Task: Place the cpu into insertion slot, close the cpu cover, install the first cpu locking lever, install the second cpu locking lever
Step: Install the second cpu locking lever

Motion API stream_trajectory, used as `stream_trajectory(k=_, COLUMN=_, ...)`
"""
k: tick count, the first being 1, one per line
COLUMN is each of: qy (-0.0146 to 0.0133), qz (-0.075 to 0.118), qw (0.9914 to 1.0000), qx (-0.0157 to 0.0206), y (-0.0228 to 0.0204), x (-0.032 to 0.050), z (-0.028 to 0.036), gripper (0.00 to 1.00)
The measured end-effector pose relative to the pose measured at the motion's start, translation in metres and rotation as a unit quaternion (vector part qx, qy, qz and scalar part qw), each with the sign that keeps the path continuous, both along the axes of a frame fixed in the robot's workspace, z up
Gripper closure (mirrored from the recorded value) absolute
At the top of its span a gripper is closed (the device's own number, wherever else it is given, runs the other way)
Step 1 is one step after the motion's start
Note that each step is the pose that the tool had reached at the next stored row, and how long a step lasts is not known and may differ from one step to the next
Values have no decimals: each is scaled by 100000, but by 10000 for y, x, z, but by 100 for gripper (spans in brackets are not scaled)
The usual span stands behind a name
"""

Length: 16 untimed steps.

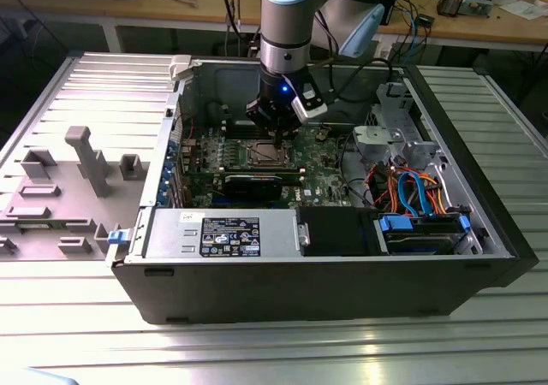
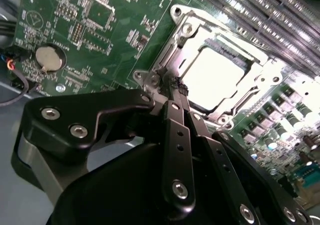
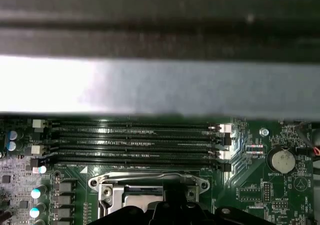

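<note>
Second wrist view: cpu [image 2: 216, 75] sits in the slot [image 2: 235, 60], its top glaring white under the light.
Cover: cover [image 2: 260, 77] lies closed flat around the cpu, which shows through its window; in the first wrist view the cover [image 3: 150, 185] sits just below the memory slots [image 3: 135, 142].
Gripper: gripper [image 2: 172, 92] has its black fingers [image 2: 177, 135] pressed together, holding nothing; their tips touch or nearly touch the cover's edge at the corner nearest the coin cell [image 2: 51, 57].
Exterior view: gripper [image 1: 278, 133] hangs straight down over the slot [image 1: 266, 154] in the middle of the motherboard [image 1: 325, 158].
Around the slot: graphics card [image 1: 257, 182] just at 6 o'clock of it, drive cage [image 1: 390, 141] at 3 o'clock, power supply [image 1: 223, 233] at 6 o'clock along the case's near wall.
Case: open case [image 1: 325, 295] lies on its side on a ribbed metal table [image 1: 86, 334]; grey fixture blocks [image 1: 86, 158] stand close by at its 9 o'clock.
</note>
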State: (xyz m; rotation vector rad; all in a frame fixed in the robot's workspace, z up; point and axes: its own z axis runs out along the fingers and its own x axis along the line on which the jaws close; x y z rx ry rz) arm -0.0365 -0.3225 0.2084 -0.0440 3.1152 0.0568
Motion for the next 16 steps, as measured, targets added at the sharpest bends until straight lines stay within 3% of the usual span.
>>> stream_trajectory(k=16, qy=1, qz=1, qw=100000, qx=-3, y=-68, x=0, z=-1, gripper=89)
